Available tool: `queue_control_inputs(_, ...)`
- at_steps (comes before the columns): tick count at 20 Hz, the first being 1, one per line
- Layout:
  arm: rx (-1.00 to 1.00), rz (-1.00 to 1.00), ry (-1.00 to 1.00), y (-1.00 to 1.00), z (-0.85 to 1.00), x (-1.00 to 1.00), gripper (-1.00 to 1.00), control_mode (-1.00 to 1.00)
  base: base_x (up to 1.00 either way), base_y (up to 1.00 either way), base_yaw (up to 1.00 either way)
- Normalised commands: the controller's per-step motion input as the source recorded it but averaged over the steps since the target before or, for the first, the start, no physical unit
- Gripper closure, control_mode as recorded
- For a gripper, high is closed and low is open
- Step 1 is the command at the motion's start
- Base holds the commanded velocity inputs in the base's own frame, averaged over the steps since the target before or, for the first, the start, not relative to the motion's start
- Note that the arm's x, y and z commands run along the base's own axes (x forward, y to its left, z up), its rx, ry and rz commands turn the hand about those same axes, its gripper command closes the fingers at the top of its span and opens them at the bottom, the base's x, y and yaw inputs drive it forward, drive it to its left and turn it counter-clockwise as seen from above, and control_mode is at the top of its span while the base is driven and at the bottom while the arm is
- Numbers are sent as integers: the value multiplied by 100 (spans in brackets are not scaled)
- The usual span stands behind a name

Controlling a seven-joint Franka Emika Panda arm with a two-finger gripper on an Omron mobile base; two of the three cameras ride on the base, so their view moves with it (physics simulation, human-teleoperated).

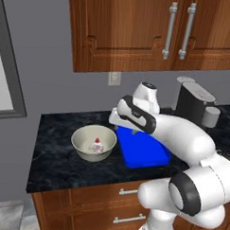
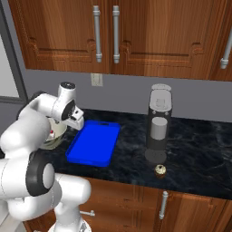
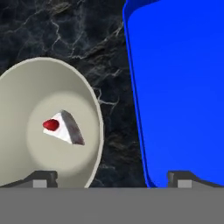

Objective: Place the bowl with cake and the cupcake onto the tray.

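Observation:
The cream bowl [image 1: 80, 143] stands on the dark counter, left of the blue tray [image 1: 144, 155]. A small white and pink cake [image 1: 96, 145] with a red top lies inside it. In the hand view the bowl [image 3: 26, 92] with the cake [image 3: 62, 127] is on the left and the tray [image 3: 183, 87] on the right. My gripper [image 3: 113, 179] hovers open above the strip of counter between them, holding nothing; one fingertip is over the bowl's side, the other over the tray's edge. The brown cupcake [image 2: 160, 170] sits near the counter's front edge, right of the tray [image 2: 93, 142].
A grey coffee machine [image 2: 158, 122] stands right of the tray, just behind the cupcake. Wooden wall cabinets [image 1: 154, 28] hang above the counter. My own arm hides most of the bowl in the right base view.

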Motion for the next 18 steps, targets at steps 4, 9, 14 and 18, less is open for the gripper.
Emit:
queue_control_inputs(4, 0, 0, -3, 6, -23, 32, -100, -100, 0, 0, 0)
queue_control_inputs(9, 0, 0, -1, 10, -22, 34, -100, -100, 0, 0, 0)
queue_control_inputs(14, 0, 0, 0, 20, -19, 34, -100, -100, 0, 0, 0)
queue_control_inputs(18, 0, 0, 0, 14, -19, 23, -100, -100, 0, 0, 0)
